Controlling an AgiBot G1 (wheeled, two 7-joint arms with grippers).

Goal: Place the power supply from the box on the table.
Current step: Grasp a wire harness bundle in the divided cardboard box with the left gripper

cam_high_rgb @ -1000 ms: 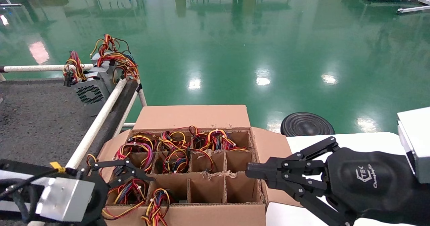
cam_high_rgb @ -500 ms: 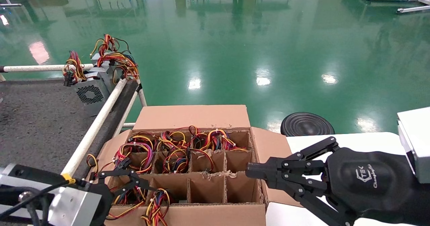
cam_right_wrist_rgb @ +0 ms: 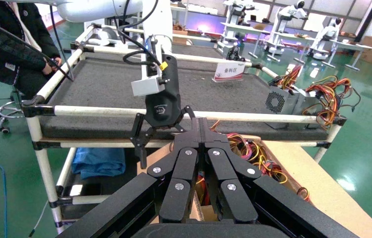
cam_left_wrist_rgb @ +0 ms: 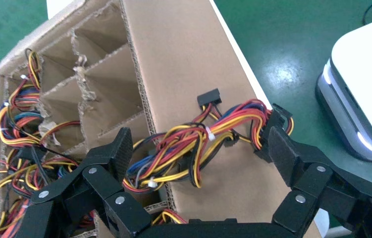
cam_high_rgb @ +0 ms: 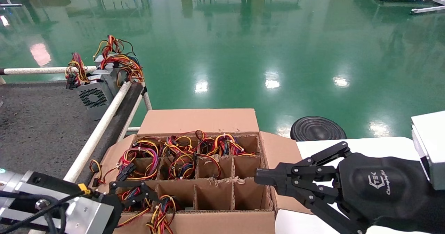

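The brown box (cam_high_rgb: 198, 121) with a divider grid stands in front of me, and several of its cells hold red, yellow and orange wire bundles. My left gripper (cam_high_rgb: 135, 192) is open over the near-left cell. In the left wrist view it (cam_left_wrist_rgb: 198, 141) straddles the power supply's wire bundle (cam_left_wrist_rgb: 193, 144), which spills over the box's near wall. The power supply's metal body is hidden in the cell. The dark grey table (cam_high_rgb: 34, 122) lies left of the box. My right gripper (cam_high_rgb: 259, 178) is shut and empty at the box's right wall.
Two grey units with fan grilles and wires (cam_high_rgb: 92, 95) stand at the table's far right corner. White rails (cam_high_rgb: 100, 126) edge the table beside the box. A white tabletop (cam_high_rgb: 382, 145) lies below my right arm. A black round disc (cam_high_rgb: 318, 129) lies on the green floor.
My left arm has moved down, bringing its open fingers lower over the near-left cell. The right arm has not moved.
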